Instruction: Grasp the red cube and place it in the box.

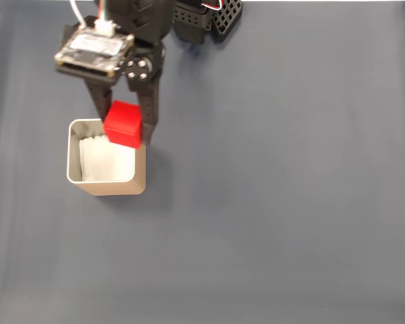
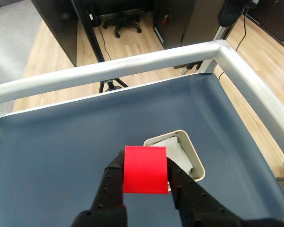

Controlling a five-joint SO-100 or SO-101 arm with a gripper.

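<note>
My gripper [image 1: 123, 131] is shut on the red cube [image 1: 124, 124], one black finger on each side of it. The cube hangs in the air over the upper right corner of the box [image 1: 140, 177], a tan square container with a pale rim and white lining. From the wrist view the red cube [image 2: 144, 169] sits between my two black fingers [image 2: 112, 178], and the box [image 2: 197, 164] lies just beyond and to the right of it, partly covered by the cube.
The box stands on a blue-grey mat [image 1: 277, 189]. A raised white rail [image 2: 132, 66] borders the table at its far side and right edge. The arm's black base [image 1: 202, 17] stands at the top of the fixed view.
</note>
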